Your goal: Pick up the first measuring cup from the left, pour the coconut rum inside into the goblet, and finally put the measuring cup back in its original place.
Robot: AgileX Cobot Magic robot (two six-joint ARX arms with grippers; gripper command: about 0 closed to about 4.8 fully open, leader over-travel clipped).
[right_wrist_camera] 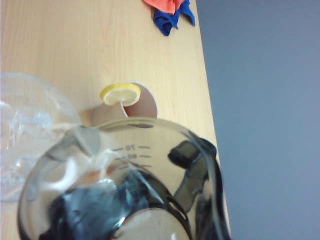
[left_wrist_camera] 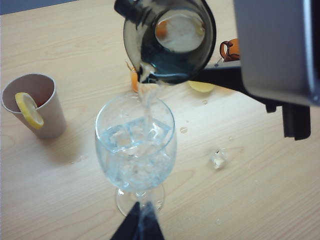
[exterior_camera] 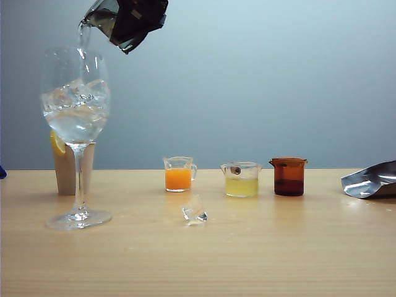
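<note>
My right gripper [exterior_camera: 139, 18] is shut on the smoky grey measuring cup [exterior_camera: 102, 18], holding it tipped high at the upper left of the exterior view. A thin stream of clear coconut rum [exterior_camera: 82, 38] runs from its lip into the tall goblet [exterior_camera: 75, 99], which holds ice and clear liquid. In the left wrist view the measuring cup [left_wrist_camera: 170, 42] hangs over the goblet [left_wrist_camera: 135, 145], with the stream of coconut rum [left_wrist_camera: 146, 100] between them. My left gripper [left_wrist_camera: 141, 222] hangs shut well above the table. The right wrist view looks through the measuring cup [right_wrist_camera: 125, 185], and the goblet [right_wrist_camera: 25, 125] is beside it.
A beige paper cup [exterior_camera: 65, 173] with a lemon slice stands behind the goblet. Along the table stand a cup of orange liquid [exterior_camera: 179, 174], one of pale yellow liquid [exterior_camera: 241, 180] and an amber-brown cup [exterior_camera: 288, 176]. An ice cube [exterior_camera: 195, 212] lies in front. A silver metal scoop [exterior_camera: 371, 180] lies at the right.
</note>
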